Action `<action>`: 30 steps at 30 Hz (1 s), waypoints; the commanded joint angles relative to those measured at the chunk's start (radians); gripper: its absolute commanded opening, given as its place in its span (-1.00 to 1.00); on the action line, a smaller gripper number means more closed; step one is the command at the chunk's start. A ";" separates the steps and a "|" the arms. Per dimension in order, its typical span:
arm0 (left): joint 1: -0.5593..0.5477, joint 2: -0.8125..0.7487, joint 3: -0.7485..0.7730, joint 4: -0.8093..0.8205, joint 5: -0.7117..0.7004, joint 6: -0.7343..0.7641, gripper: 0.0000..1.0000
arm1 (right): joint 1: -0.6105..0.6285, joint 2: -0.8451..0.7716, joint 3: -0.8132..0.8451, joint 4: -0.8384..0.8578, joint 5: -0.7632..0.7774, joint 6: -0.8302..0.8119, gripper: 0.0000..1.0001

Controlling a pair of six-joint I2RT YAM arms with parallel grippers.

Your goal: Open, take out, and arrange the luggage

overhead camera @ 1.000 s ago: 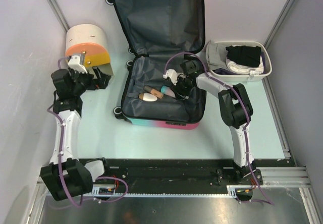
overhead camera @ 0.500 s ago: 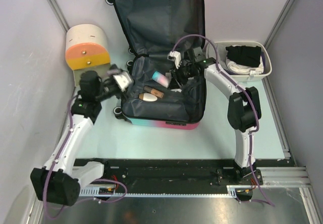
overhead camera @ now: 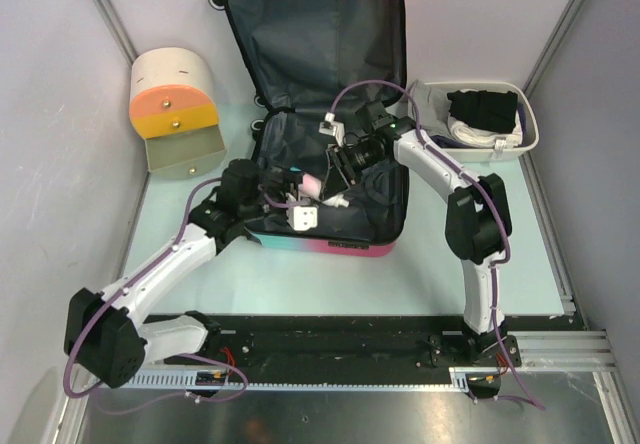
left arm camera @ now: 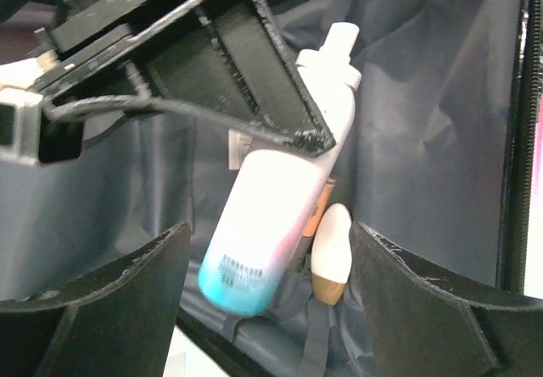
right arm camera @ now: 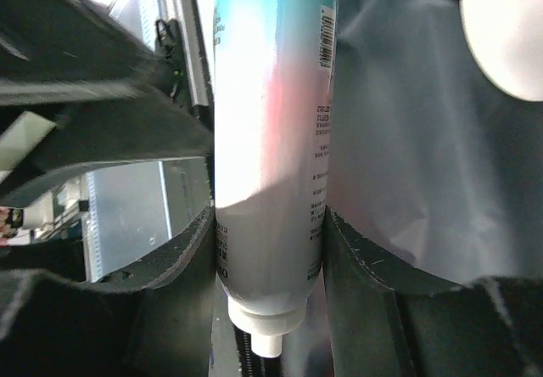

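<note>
The luggage point(overhead camera: 320, 34) lies open on the table, lid up at the back, dark grey lining showing. My right gripper point(overhead camera: 337, 162) is shut on a white, pink and teal bottle point(overhead camera: 313, 182), held over the suitcase base; in the right wrist view the bottle point(right arm camera: 267, 122) sits between the fingers of the right gripper point(right arm camera: 267, 250), cap toward the wrist. My left gripper point(overhead camera: 290, 192) is open beside it; in the left wrist view the bottle point(left arm camera: 271, 207) hangs ahead of the left gripper point(left arm camera: 270, 250), apart from its fingers. A white-and-tan oval item point(left arm camera: 331, 254) and an orange tube lie in the base.
A cream-and-orange drawer box point(overhead camera: 172, 89) stands at the back left with its drawer point(overhead camera: 185, 152) pulled out. A white basin point(overhead camera: 478, 142) with black and white clothes sits at the right, next to the suitcase. Purple walls close in both sides.
My left arm has swung from the drawer box over to the suitcase. My right gripper has lifted the bottle out of the base and carried it left toward the left gripper.
</note>
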 commanded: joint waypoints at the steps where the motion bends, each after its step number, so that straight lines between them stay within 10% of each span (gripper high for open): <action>1: -0.049 0.050 -0.008 0.012 -0.052 0.084 0.60 | 0.037 -0.025 0.016 -0.090 -0.109 -0.021 -1.00; 8: -0.072 0.102 -0.025 0.012 -0.074 0.149 0.39 | 0.077 -0.040 0.010 -0.115 -0.118 -0.047 -1.00; 17: -0.070 0.093 -0.030 0.010 -0.090 0.088 -0.59 | 0.082 -0.046 0.019 -0.105 -0.131 -0.038 -0.96; 19: -0.052 0.096 -0.021 0.010 -0.113 0.045 -0.99 | 0.071 -0.045 0.039 -0.094 -0.126 -0.037 -0.28; 22: 0.040 0.087 0.005 0.007 -0.072 -0.068 -1.00 | 0.016 -0.046 0.073 -0.033 -0.103 0.019 0.85; 30: 0.350 0.134 0.124 -0.072 -0.011 -0.041 -1.00 | -0.193 -0.088 0.095 0.202 0.145 0.129 0.99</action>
